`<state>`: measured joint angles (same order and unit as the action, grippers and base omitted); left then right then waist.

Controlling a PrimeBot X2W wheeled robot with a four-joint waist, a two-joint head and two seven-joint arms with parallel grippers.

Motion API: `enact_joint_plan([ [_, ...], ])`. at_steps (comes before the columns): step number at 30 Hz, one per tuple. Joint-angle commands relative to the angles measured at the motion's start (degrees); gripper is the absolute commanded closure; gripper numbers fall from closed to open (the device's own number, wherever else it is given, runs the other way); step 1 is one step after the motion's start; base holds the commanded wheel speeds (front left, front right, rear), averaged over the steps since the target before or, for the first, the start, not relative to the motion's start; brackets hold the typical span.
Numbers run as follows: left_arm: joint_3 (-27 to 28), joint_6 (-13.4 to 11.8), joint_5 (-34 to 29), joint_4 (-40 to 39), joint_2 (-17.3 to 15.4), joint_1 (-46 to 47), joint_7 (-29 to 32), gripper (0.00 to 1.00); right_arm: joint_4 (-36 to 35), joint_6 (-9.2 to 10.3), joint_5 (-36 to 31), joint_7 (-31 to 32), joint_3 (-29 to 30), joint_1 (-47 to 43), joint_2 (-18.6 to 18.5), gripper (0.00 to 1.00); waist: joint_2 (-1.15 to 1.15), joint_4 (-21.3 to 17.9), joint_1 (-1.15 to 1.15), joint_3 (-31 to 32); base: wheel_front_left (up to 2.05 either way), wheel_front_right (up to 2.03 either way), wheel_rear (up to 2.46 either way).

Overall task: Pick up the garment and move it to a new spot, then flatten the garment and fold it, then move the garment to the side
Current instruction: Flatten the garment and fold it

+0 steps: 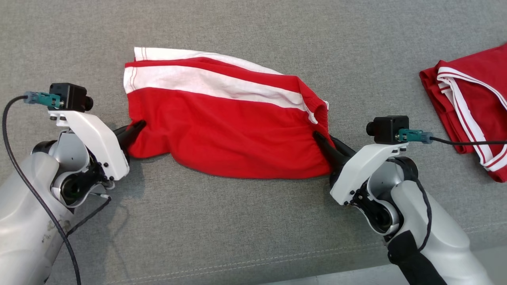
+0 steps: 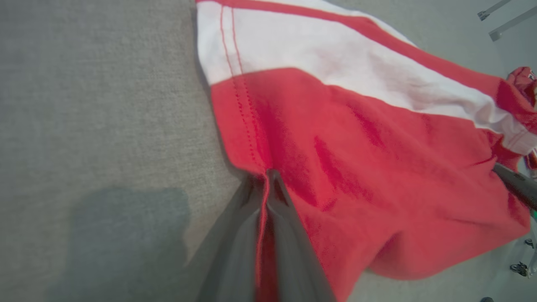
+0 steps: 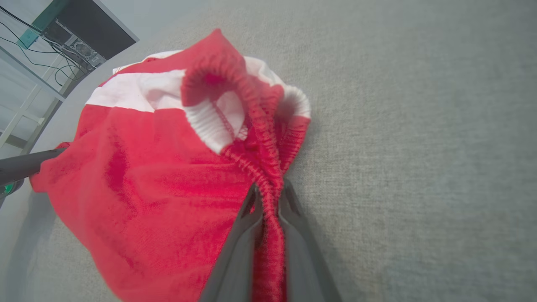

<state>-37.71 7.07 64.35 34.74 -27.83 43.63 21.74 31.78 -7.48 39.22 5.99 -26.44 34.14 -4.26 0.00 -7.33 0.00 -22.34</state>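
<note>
In my head view one fingertip of each pincer shows on top of the cloth, and I read the grip from the wrist views. The left gripper (image 2: 268,178) has its two dark fingers pressed together on the stitched side edge of the red garment (image 1: 222,130), and a thin strip of red cloth is pinched between them. The right gripper (image 3: 270,188) is closed in the same way on the gathered elastic waistband (image 3: 251,163), which runs down between its fingers.

The garment lies in the middle of the grey fabric surface (image 1: 253,221) and spans from one gripper to the other. Its white stripe (image 1: 206,85) is on the side far from me. The near edge hangs in a soft curve, and I cannot tell how many layers are under it.

Well apart at the right lies a second red garment (image 1: 471,107) with white trim, cut off by the edge of the picture. The right forearm (image 1: 435,241) covers the near right corner of the surface. In the right wrist view, a dark box (image 3: 90,31) with cables stands beyond the surface, too blurred for me to name.
</note>
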Motion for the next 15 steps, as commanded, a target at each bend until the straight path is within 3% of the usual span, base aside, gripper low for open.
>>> enact_joint_plan([
  [1, 1.1, 0.4, 0.6, -2.5, -2.0, -0.9, -0.6, 1.0, -2.3, -0.01, 1.5, 1.2, -0.8, -0.1, -0.7, 1.0, 0.0, 0.6, 0.0, 0.4, 0.0, 0.0, 0.0],
  [5, 1.8, 0.4, 3.9, -6.9, -2.6, -4.1, -4.1, 1.0, -5.8, -0.01, 5.4, 4.3, -0.6, -1.5, -4.3, 1.0, 0.0, 2.0, 0.0, 1.6, 0.0, 0.0, 0.0],
  [15, 3.2, -0.5, 4.6, -17.4, -6.1, -15.3, -13.4, 1.0, -17.2, -0.01, 12.3, 13.5, 3.7, -8.9, -13.7, 1.0, 0.0, 6.3, 0.0, 4.4, 0.0, 0.0, 0.0],
])
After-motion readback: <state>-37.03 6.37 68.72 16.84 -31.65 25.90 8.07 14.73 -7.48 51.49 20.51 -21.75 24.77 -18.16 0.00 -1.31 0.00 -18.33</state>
